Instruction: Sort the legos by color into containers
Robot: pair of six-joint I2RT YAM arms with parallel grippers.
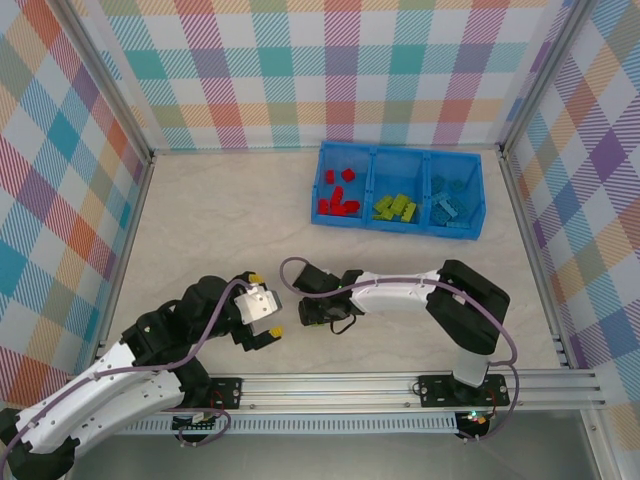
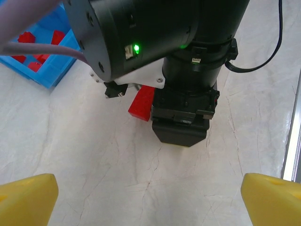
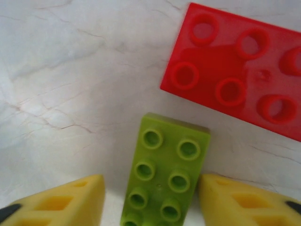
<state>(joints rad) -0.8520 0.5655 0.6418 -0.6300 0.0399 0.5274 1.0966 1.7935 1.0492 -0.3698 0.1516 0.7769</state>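
Note:
A lime green lego lies studs-up on the table between the yellow fingers of my right gripper. The right finger touches its side, while the left finger stands a little apart from it. Just beyond it a red lego lies flat, and its end also peeks out under the right arm's wrist. My left gripper hovers wide open with nothing in it, just left of the right gripper. The blue tray holds red legos, green legos and blue legos in separate containers.
Checked walls close the table in on three sides. A metal rail runs along the near edge. The right arm's black wrist hangs low directly ahead of the left gripper, with a purple cable looping over it.

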